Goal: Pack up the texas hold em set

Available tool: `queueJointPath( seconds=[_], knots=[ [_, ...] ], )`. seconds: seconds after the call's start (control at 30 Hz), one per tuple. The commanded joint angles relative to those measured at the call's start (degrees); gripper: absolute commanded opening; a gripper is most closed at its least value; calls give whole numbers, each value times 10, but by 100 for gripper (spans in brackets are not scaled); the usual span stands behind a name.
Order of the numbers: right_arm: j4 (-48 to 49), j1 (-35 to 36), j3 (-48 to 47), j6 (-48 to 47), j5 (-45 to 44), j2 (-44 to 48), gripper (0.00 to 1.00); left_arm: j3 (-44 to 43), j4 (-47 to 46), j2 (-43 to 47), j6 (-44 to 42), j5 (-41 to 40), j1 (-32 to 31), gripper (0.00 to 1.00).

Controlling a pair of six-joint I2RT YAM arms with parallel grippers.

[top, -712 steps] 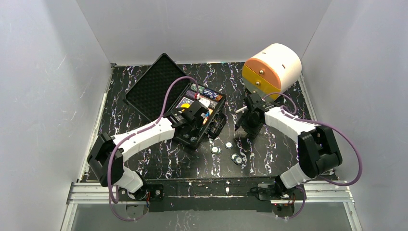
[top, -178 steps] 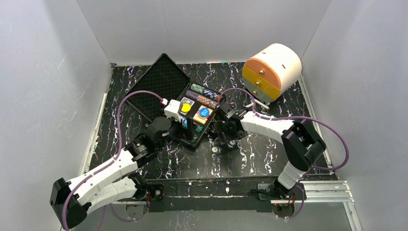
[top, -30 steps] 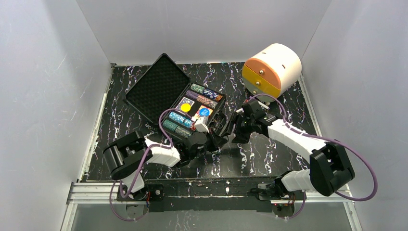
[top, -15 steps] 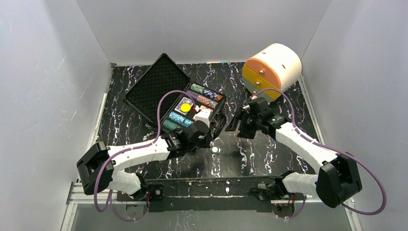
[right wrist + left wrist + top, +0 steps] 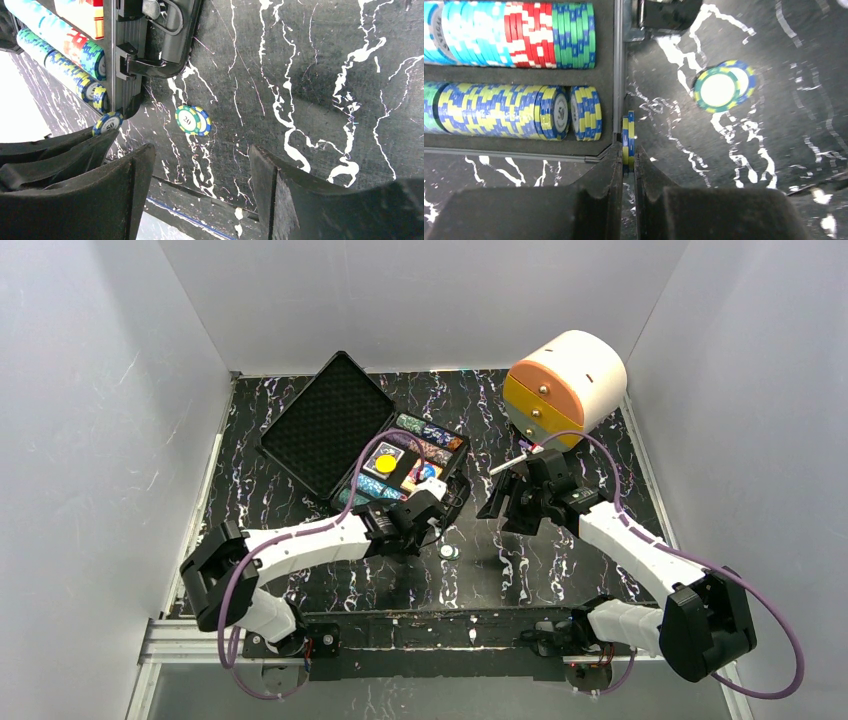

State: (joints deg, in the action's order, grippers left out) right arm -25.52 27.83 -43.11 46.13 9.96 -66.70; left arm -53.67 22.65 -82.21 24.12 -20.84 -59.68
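Texas hold em set (image 5: 322,428) sits open at the left-centre of the table (image 5: 540,570) in our top view, its lid folded out to the far left and its chip rows (image 5: 425,440) in the tray. Our left gripper (image 5: 428,518) is at the tray's near right corner. Our right gripper (image 5: 505,505) hangs over bare tabletop to the right of the case, near the drawer box (image 5: 565,380). Two loose chips (image 5: 449,552) lie overlapping on the table just in front of the case.

From the left wrist we see the jaws almost together, pinching a yellow-and-blue chip (image 5: 628,137) on edge against the outside of the case wall (image 5: 619,75); we cannot tell whether it is one chip or two. Chip rows fill two foam channels beside it.

From the right wrist, the fingers (image 5: 125,175) stand wide apart with nothing between them, the loose chips lying beyond them and the case handle (image 5: 167,20) further off
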Motion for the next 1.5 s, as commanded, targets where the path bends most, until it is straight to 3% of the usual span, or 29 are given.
queueJointPath(
  seconds=[0.0, 0.37, 0.73, 0.97, 1.17, 1.47],
  knots=[
    [3, -3, 4, -10, -6, 13, 77, -27, 62, -12, -28, -26, 8, 0],
    [2, -4, 15, -5, 8, 18, 77, -21, 55, 42, -35, 3, 35, 0],
    [1, -5, 18, -3, 14, 20, 76, -11, 35, 24, -44, 21, 67, 0],
    [2, -5, 22, -2, 14, 25, 76, -22, 30, 65, -43, -2, 67, 0],
    [1, -4, 22, -2, 13, 24, 76, -16, 8, 61, -51, 139, 66, 0],
    [-1, -5, 21, -3, 11, 25, 77, -4, 9, 31, -45, 89, 67, 0]
  ],
)
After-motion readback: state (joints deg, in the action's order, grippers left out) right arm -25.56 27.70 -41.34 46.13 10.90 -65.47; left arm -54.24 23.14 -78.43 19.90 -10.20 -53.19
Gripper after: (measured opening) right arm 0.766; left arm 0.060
